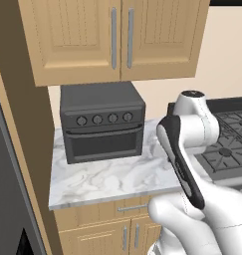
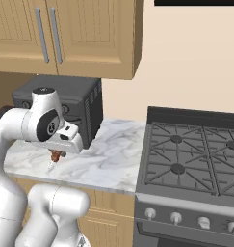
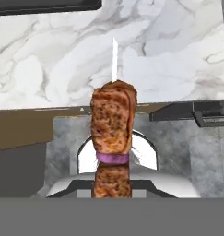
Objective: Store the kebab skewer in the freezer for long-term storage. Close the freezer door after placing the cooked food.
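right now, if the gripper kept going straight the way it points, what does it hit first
Most likely the marble counter. The gripper, shut on the kebab skewer, points down over it, so the skewer's bare tip would probably touch first. Depth is hard to judge.

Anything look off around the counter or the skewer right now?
Nothing stands out. The gripper is shut on the skewer, which hangs above the marble counter, meat intact. The toaster oven sits square with its door closed, nothing spilled.
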